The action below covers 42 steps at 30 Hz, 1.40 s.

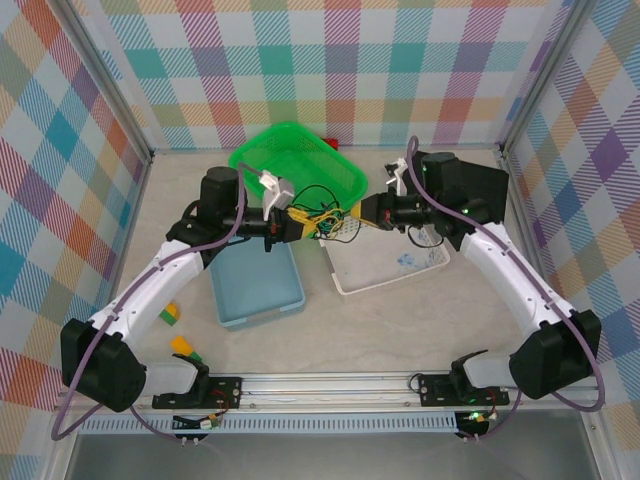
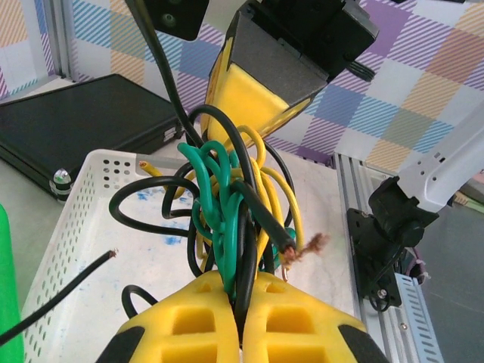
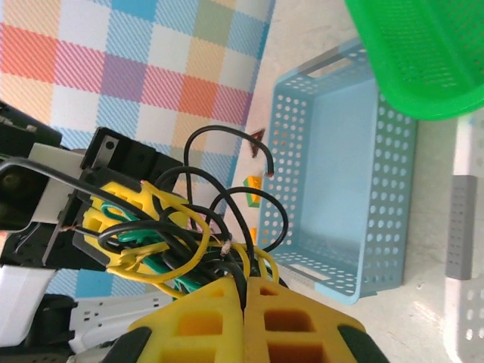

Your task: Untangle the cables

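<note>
The cables [image 1: 325,218] are one small knot of black, yellow and green wires, hanging in the air between my two grippers above the gap between the blue bin and the white tray. My left gripper [image 1: 300,226] is shut on the knot from the left; in the left wrist view its yellow fingers [image 2: 198,316] pinch green and black strands [image 2: 224,227]. My right gripper [image 1: 352,216] is shut on the knot from the right; in the right wrist view black and yellow strands [image 3: 253,261] run between its closed fingers [image 3: 296,321]. A bare copper end [image 2: 306,246] sticks out.
A green basket [image 1: 296,160] stands behind the knot. A light blue bin [image 1: 256,282] lies under the left arm and a white perforated tray [image 1: 385,262] under the right. Small coloured blocks [image 1: 173,314] lie at the front left. A rail [image 1: 330,388] runs along the near edge.
</note>
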{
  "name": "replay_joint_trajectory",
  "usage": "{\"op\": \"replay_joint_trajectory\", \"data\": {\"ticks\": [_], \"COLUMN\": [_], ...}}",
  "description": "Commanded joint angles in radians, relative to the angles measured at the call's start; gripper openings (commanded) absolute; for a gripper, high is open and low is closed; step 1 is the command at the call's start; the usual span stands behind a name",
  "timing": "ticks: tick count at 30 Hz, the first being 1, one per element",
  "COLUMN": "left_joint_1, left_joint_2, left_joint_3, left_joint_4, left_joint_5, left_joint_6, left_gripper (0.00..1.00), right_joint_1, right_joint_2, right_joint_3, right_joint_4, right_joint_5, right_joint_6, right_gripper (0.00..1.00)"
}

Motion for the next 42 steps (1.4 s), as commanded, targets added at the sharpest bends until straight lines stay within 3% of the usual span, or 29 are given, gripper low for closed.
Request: {"op": "replay_joint_trajectory", "data": {"ticks": [1,13,25,30,32,35,36,39,42], "left_joint_1": [-0.004,-0.005,-0.005,-0.005,-0.005,-0.005,-0.005,-0.006,-0.008], "left_joint_2": [-0.042,-0.053,-0.053,-0.053,-0.052,-0.05,-0.048,-0.048,-0.048], "left_joint_3": [-0.01,0.008,0.01,0.013,0.011,0.008,0.007,0.001,-0.007], "left_joint_4": [-0.038,-0.144,-0.141,-0.136,-0.132,-0.124,-0.121,-0.11,-0.059], "left_joint_5": [0.078,0.073,0.054,0.049,0.047,0.047,0.045,0.045,0.045], "left_joint_6": [0.05,0.108,0.105,0.101,0.098,0.093,0.094,0.089,0.073], "left_gripper": [0.0,0.0,0.0,0.0,0.0,0.0,0.0,0.0,0.0], "right_joint_1": [-0.035,-0.035,-0.035,-0.037,-0.052,-0.079,-0.08,-0.079,-0.079], "right_joint_2": [0.005,0.024,-0.018,-0.033,-0.042,-0.065,-0.072,-0.079,-0.072], "right_joint_3": [0.064,0.173,0.151,0.129,0.117,0.067,0.049,-0.011,-0.058], "right_joint_4": [-0.09,-0.272,-0.379,-0.396,-0.374,-0.276,-0.239,-0.124,-0.041], "right_joint_5": [0.257,0.589,0.81,0.844,0.752,0.456,0.349,0.055,-0.077], "right_joint_6": [-0.057,-0.202,-0.323,-0.346,-0.349,-0.371,-0.381,-0.336,-0.242], "right_gripper": [0.0,0.0,0.0,0.0,0.0,0.0,0.06,0.38,0.47]}}
